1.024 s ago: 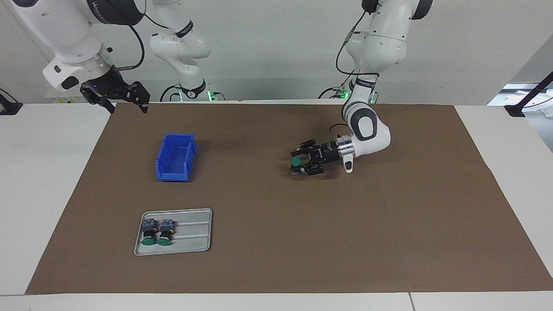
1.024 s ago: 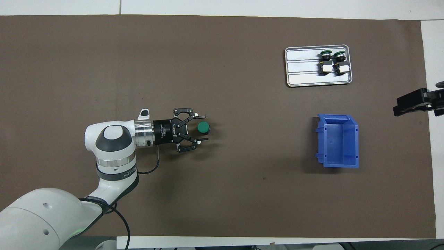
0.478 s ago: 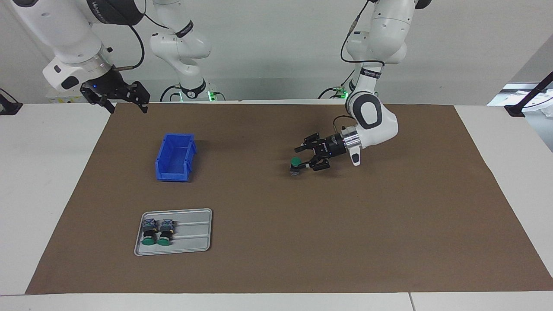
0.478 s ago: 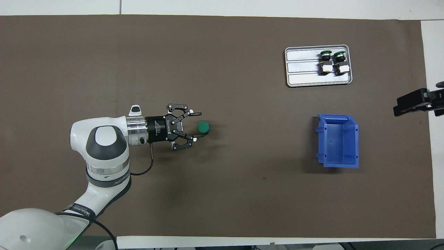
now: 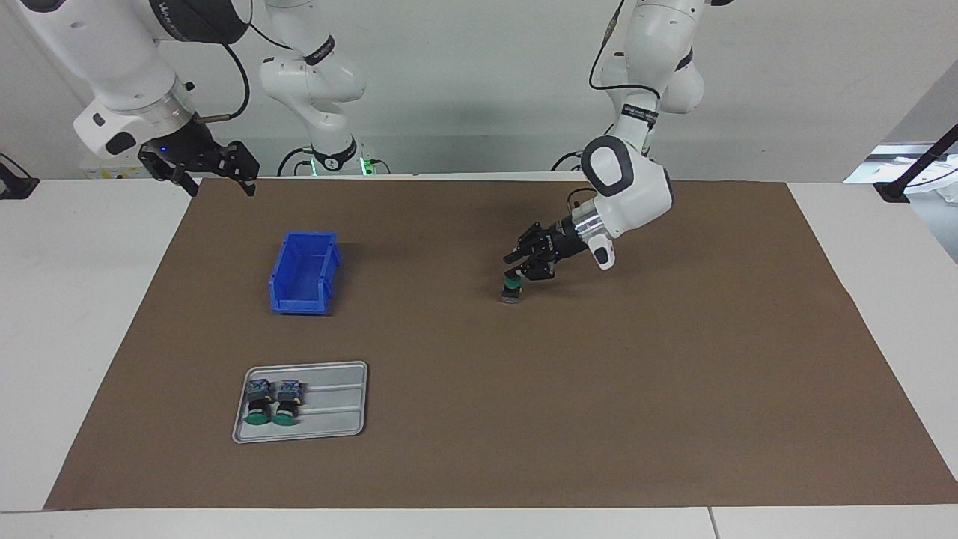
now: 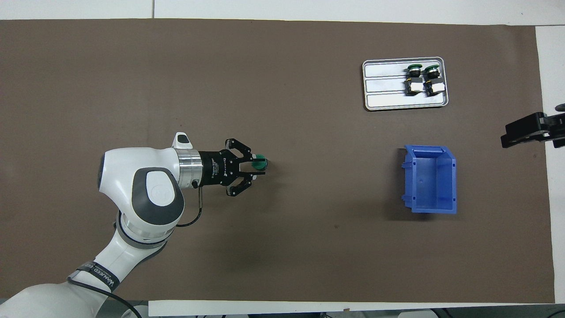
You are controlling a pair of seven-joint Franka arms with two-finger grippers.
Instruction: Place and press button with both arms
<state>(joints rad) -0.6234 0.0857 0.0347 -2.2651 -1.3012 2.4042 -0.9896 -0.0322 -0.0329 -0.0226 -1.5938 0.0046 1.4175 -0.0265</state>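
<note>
My left tool point(image 5: 518, 271) hangs tilted just above the button point(image 5: 511, 288) – fingers drawn together, tips over its green cap – which stands upright at centre frame on the desk point(image 5: 673, 389); my right tool point(image 5: 200, 166) waits upper left, fingers spread

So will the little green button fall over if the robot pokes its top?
Maybe. The button stands upright on the mat, taller than its base, so a sideways nudge could tip it. The left gripper hangs right over the cap; a straight-down push probably keeps it standing.
</note>
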